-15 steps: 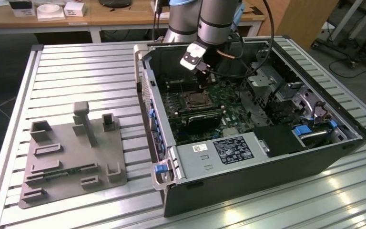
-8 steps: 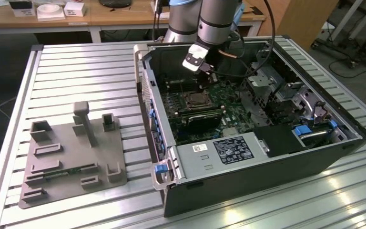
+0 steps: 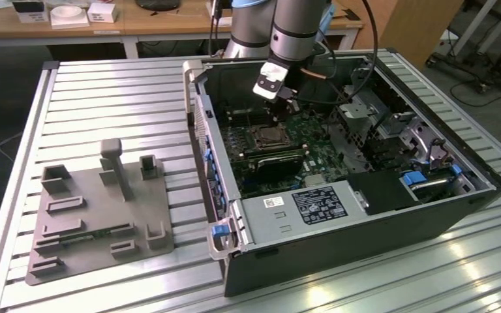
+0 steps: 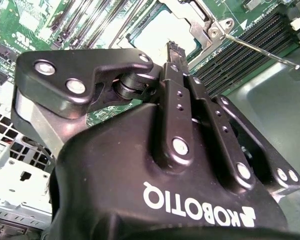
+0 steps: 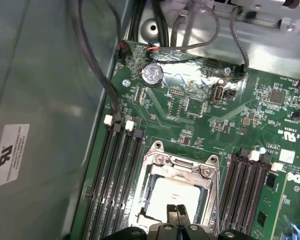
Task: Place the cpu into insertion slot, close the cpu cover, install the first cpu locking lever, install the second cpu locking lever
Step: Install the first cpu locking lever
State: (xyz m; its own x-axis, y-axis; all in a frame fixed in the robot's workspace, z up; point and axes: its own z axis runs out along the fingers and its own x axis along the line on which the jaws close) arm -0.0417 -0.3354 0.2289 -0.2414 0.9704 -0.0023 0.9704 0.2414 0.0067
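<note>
- A Universal Robots arm reaches down from the upper middle of the exterior view into an open computer case point(image 3: 346, 261). The case lies on a slatted metal table point(image 3: 111, 91), and the gripper point(image 3: 286, 99) hangs above the green motherboard point(image 3: 316, 153).
- The jaws are pressed together with nothing between them. In the first wrist view the paired fingertips point(image 5: 173, 212) sit side by side, directly over the socket's near edge. Whether they touch it cannot be told.
- The cpu point(image 5: 175, 190) lies in the insertion slot point(image 3: 265, 137), near the centre of the exterior view. Its pale metal face shows through the window of the cpu cover point(image 5: 182, 166), which lies flat over it.
- In the second wrist view, a thin metal locking lever point(image 4: 260, 49) runs out from a corner of the cover across the memory slots point(image 4: 255, 30), just beyond the gripper's black body.
- In the first wrist view, banks of long memory slots flank the socket on both sides. A coin battery point(image 5: 151, 74) sits beyond the socket, near a bundle of black cables point(image 5: 97, 65).
- A grey fixture plate point(image 3: 102, 222) with raised blocks rests on the table at the exterior view's left, well apart from the case.
</note>
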